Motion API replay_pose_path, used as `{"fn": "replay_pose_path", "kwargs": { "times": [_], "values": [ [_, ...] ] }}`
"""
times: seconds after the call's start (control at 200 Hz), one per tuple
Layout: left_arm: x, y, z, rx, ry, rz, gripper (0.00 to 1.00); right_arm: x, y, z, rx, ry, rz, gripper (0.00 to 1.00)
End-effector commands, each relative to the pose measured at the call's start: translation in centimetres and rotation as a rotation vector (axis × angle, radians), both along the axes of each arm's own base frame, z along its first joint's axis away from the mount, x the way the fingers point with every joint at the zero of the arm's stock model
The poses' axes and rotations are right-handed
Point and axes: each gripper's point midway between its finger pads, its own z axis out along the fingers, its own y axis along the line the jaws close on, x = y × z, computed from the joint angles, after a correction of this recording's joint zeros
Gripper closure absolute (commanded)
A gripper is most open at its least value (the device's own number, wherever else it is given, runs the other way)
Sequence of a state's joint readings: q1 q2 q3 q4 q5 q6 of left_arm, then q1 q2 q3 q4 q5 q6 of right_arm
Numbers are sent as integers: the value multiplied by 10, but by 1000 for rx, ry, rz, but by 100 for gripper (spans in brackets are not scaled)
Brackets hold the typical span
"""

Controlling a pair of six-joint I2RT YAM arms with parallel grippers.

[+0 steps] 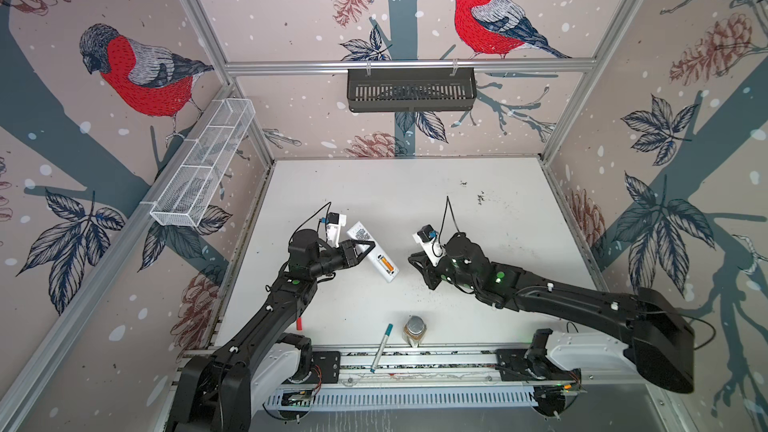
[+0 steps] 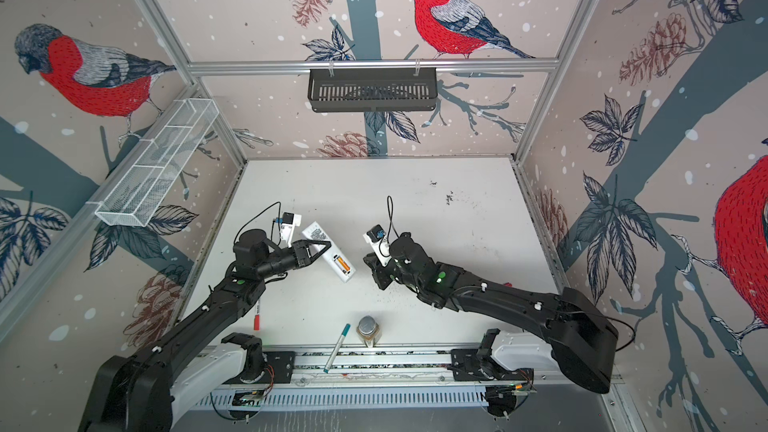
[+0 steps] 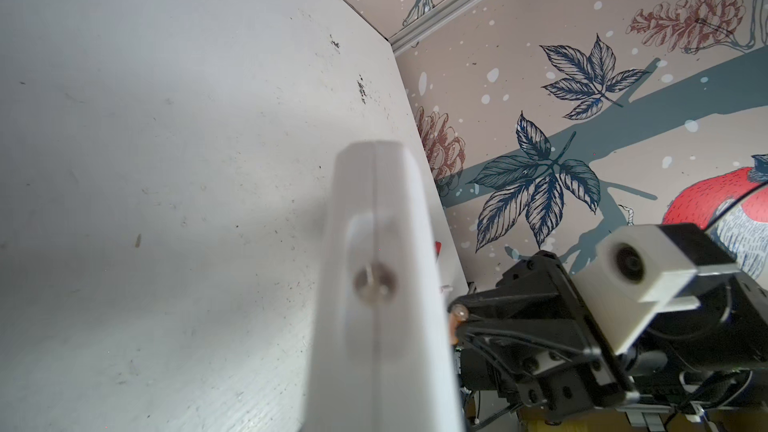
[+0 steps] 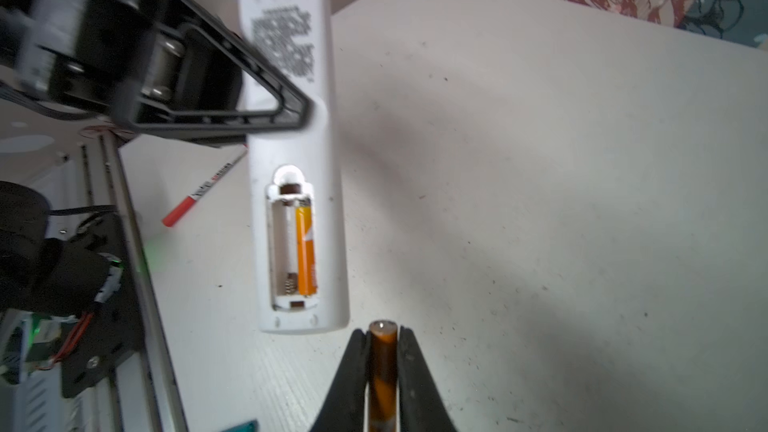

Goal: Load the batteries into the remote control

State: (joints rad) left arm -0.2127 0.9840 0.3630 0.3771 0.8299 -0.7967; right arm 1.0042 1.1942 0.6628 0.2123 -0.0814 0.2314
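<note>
One battery (image 4: 305,251) is already sitting in the remote control (image 4: 291,151), in the open bay on its back. The slot (image 4: 280,242) on its left is bare, with the spring showing at the near end.

The remote is left of centre on the table (image 1: 457,222). Its long axis runs from far-left to near-right, and the bay end points at the right arm. The left gripper (image 1: 369,247) is clamped across its middle, between the QR label and the bay. It looks held a bit off the table, but I can't say for sure.

The second battery (image 4: 382,367) is pinched tight in the right gripper (image 4: 383,333), pale end facing the remote. It's just off the remote's near end, not touching, and lying pretty much along the remote's length.

So the right arm is the one to finish this. My guess is it has to shift slightly left to line up with the free slot rather than the full one. It then goes in against the spring, and the polarity is worth a check.

Other stuff is out of the way: a red-capped marker (image 4: 199,197) near the left arm, and a teal pen (image 1: 381,346) and a jar (image 1: 414,330) at the near edge.
</note>
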Motion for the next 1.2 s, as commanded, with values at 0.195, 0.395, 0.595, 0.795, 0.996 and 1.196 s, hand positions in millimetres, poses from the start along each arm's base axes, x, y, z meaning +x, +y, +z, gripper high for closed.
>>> {"fn": "replay_pose_path", "kwargs": {
  "times": [0.195, 0.395, 0.595, 0.795, 0.996, 1.196],
  "values": [
    [-16, -11, 41, -216, -29, -99, 100, -42, 32, 80, 310, -197, 229, 83],
    [-26, -11, 58, -269, -6, -118, 100, -49, 42, 83, 333, -223, 281, 83],
    [-32, -10, 71, -275, -32, -121, 100, -46, 47, 78, 314, -230, 281, 83],
    [-34, -10, 73, -272, -35, -129, 100, -43, 47, 71, 280, -228, 268, 83],
    [-33, -11, 75, -278, -35, -131, 100, -41, 39, 69, 276, -238, 239, 83],
    [-34, -12, 80, -297, -39, -144, 100, -39, 39, 67, 261, -246, 238, 83]
  ]
}}
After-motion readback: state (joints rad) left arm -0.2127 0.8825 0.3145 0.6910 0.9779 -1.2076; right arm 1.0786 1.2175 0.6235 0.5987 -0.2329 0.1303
